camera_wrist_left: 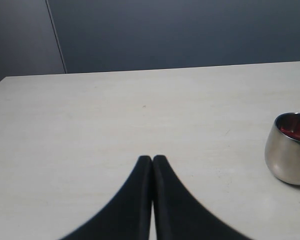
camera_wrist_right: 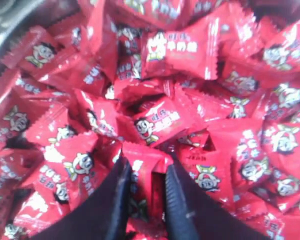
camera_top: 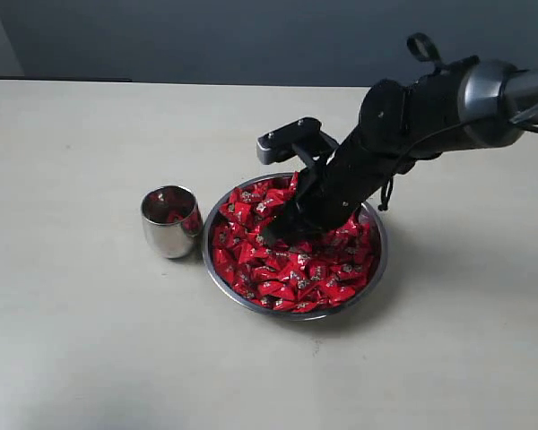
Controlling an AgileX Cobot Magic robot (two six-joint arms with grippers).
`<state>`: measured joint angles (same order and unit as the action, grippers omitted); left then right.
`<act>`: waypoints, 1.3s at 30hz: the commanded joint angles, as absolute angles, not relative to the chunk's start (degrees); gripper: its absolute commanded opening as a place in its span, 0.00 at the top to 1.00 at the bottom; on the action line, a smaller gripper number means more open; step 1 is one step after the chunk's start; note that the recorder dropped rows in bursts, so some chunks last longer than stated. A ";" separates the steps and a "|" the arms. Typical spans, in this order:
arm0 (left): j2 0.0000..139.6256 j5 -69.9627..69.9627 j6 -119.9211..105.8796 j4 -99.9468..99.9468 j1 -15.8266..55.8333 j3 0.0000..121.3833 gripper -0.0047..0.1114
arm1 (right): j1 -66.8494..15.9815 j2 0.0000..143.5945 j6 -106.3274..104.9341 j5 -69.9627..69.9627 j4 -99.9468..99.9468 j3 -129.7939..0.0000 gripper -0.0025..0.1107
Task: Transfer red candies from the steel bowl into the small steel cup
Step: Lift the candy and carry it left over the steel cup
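Pinching one red candy, my right claw is nearly closed. The small steel cup stands leftward

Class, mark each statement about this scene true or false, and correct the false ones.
1. The right gripper is down among the red candies in the steel bowl. True.
2. The small steel cup is empty. False: red shows inside it.
3. The left gripper has its fingers spread wide. False: they are pressed together.
4. A red candy lies between the right gripper's fingers. True.
5. The cup stands inside the bowl. False: it stands on the table beside the bowl.
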<state>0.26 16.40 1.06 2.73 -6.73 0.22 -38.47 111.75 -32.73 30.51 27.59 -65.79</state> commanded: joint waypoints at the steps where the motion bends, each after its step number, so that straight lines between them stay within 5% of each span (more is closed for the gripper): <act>1: 0.00 16.31 1.13 2.61 -6.77 0.00 0.96 | -38.30 108.02 -32.67 29.83 26.77 -66.05 0.85; 17: 0.00 16.31 1.13 2.61 -6.77 0.00 0.96 | -38.30 106.17 -29.76 32.82 22.73 -65.80 0.85; 21: 0.00 16.31 1.13 2.61 -6.77 0.00 0.96 | -38.30 103.05 -29.98 24.67 25.73 -61.75 0.98; 31: 0.00 16.31 1.13 2.61 -6.77 0.00 0.96 | -38.30 100.10 -31.26 16.43 28.87 -53.44 0.98; 39: 0.00 16.31 1.13 2.61 -6.77 0.00 0.96 | -38.30 100.52 -58.56 14.64 54.99 -54.35 0.98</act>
